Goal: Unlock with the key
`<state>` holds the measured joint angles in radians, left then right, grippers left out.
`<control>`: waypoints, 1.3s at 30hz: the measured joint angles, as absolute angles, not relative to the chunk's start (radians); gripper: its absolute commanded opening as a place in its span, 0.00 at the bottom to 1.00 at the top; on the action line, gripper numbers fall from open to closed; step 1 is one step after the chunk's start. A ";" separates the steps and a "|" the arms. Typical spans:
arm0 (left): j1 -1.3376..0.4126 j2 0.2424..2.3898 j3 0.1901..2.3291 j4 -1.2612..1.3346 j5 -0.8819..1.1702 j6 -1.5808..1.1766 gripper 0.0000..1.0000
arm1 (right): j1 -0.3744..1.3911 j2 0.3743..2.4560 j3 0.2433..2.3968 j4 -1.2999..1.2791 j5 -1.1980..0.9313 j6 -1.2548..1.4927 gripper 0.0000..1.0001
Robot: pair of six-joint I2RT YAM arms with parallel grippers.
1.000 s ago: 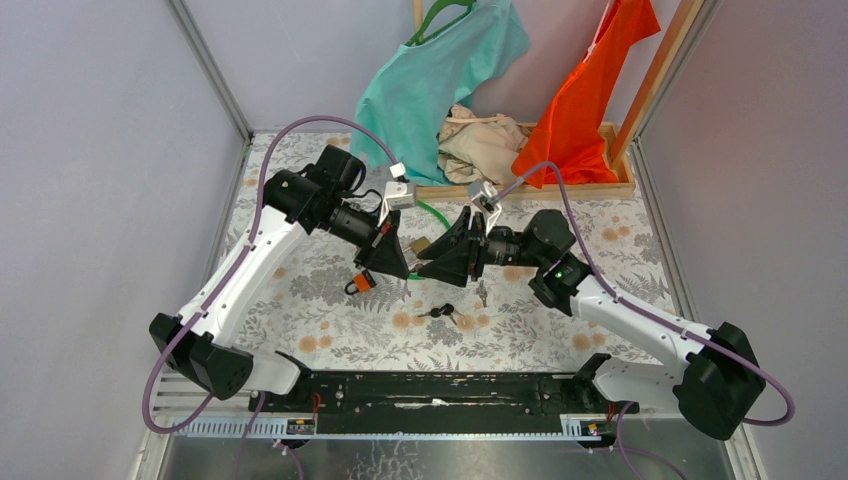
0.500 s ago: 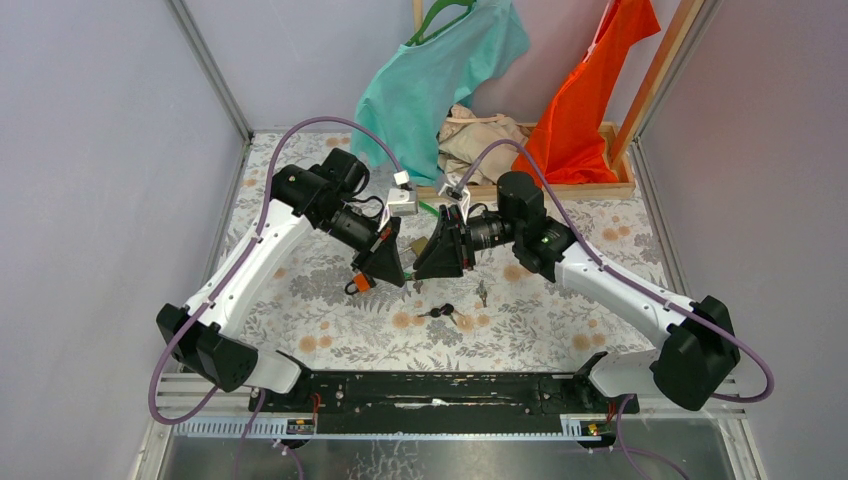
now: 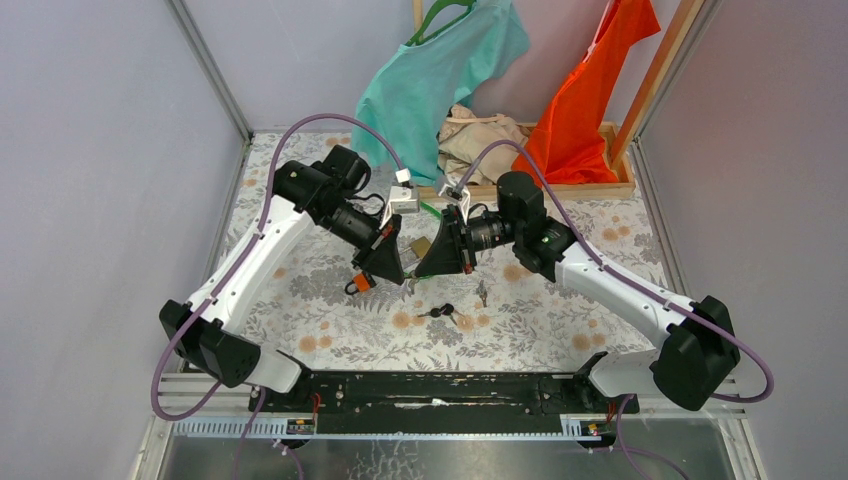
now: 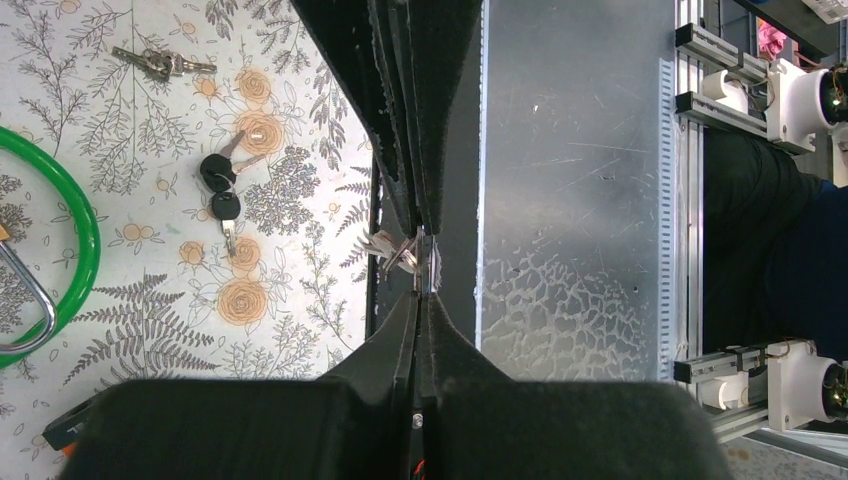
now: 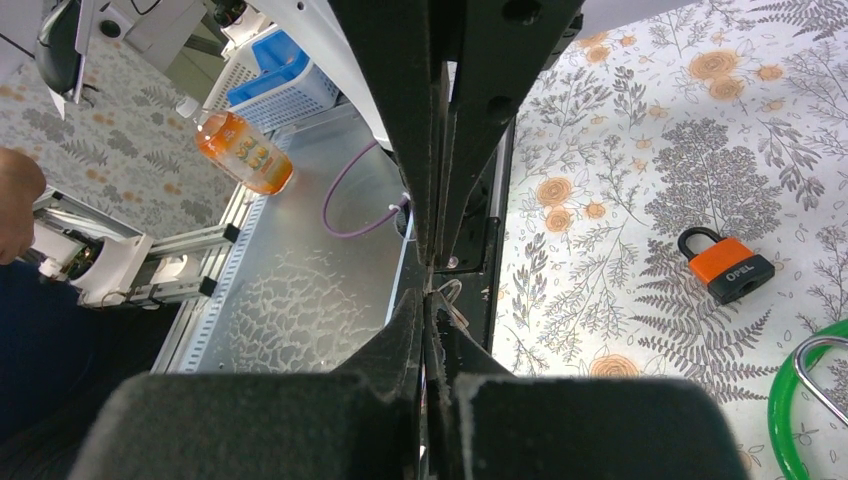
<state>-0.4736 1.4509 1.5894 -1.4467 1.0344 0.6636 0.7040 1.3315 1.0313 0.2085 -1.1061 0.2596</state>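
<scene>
Aloft, left fingers (image 4: 400, 150) clamped on keys (image 4: 400, 252), right fingers (image 5: 470, 120) clenched, tips high above floral mat (image 3: 560, 320).

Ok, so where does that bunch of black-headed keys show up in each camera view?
Top external: the black-headed keys lie just below the picture's centre.
Left wrist: the keys sit in the upper left quarter.
Right wrist: not in this picture.
Shared landmark: the green loop, seen above the keys in the top view, at the left edge of the left wrist view and in the bottom right corner of the right wrist view.
</scene>
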 measured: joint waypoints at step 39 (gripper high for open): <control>-0.475 1.656 1.135 -0.803 0.320 1.158 0.97 | 0.514 0.822 0.858 -0.290 -0.567 0.231 0.00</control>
